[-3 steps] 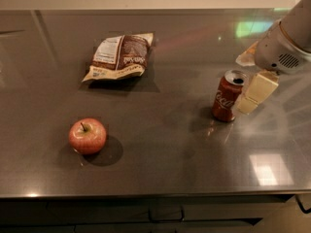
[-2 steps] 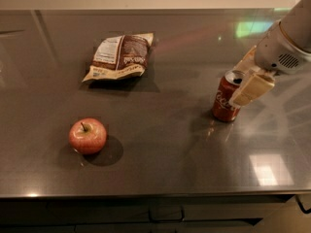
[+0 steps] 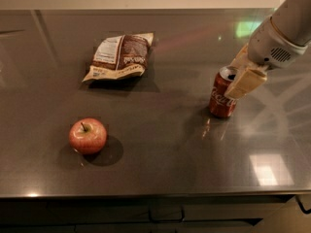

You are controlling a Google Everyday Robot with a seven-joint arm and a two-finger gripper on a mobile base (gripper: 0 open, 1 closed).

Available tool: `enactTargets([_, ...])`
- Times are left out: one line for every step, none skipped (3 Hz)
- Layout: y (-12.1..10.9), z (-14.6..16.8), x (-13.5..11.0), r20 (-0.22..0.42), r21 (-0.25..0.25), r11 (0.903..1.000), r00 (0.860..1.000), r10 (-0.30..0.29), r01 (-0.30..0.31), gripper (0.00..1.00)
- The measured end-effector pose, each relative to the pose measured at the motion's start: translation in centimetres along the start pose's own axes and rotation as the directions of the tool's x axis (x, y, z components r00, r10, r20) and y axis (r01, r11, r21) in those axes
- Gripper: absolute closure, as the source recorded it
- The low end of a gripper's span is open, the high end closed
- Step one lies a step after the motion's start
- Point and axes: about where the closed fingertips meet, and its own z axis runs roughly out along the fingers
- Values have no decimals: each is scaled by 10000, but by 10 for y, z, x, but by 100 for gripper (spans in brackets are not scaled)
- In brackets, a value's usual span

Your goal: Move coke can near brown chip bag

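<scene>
My jaws are at the rim of the coke can point(image 3: 222, 99), upright well right of the brown chip bag point(image 3: 120, 57). I cannot tell if they grip. So high a hold could tip it.

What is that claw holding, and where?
Cannot be told: the claw is at the top of the coke can, which stands on the counter.

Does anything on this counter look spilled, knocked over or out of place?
Nothing stands out. The coke can stands upright on the counter with no liquid around it, the gripper at its top. The brown chip bag lies flat farther back, and the apple sits stem up.
</scene>
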Motion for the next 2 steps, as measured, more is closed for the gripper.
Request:
enactTargets([-15, 3, -22, -111, -77, 9999, 9999, -77, 76, 100])
enactTargets([-35, 13, -50, -114, -275, 9996, 9999, -121, 118, 100])
